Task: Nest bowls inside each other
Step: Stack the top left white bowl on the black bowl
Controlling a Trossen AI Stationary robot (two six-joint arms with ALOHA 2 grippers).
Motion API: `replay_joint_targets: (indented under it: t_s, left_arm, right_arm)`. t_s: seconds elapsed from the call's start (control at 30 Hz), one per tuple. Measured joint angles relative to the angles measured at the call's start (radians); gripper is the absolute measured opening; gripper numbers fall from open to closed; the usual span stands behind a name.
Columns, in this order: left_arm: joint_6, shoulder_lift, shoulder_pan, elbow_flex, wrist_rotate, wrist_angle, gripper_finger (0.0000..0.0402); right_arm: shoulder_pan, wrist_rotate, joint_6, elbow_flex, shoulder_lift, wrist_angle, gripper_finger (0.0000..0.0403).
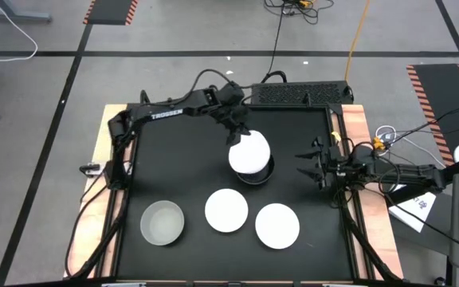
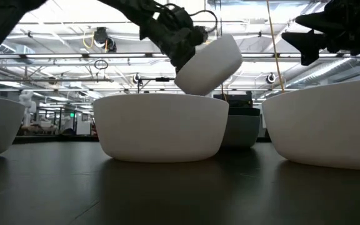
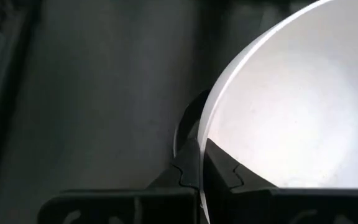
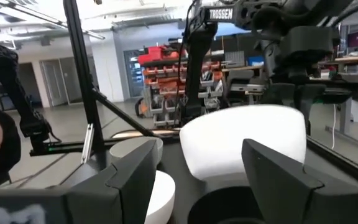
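Above the tabletop, the left end effector pinches a white bowl over the black bowl; lowering it squarely comes next, while the right end effector waits open.

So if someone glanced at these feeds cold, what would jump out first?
The left gripper, shut on the rim of a tilted white bowl, holds it in the air right above the black bowl mid-table. Three more bowls sit in a row along the near edge, and the right gripper waits open at the right side.
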Motion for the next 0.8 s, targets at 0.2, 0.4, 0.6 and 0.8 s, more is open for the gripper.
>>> replay_joint_targets:
  t_s: [0.2, 0.4, 0.6, 0.8]
  left_arm:
    - [0.017, 0.119, -0.010, 0.156, -0.040, -0.143, 0.0000]
    - [0.032, 0.228, -0.034, 0.275, -0.098, -0.277, 0.0000]
    - [0.038, 0.246, -0.055, 0.284, -0.185, -0.364, 0.0000]
    - [0.038, 0.246, -0.061, 0.284, -0.223, -0.429, 0.0000]
  right_arm:
    - [0.000, -0.001, 0.002, 0.000, 0.000, -0.042, 0.0228]
    - [0.000, -0.001, -0.001, 0.000, 0.000, -0.061, 0.0228]
    - [0.000, -0.001, 0.003, 0.000, 0.000, -0.078, 0.0228]
    - [0.000, -0.002, 0.010, 0.000, 0.000, -0.091, 0.0228]
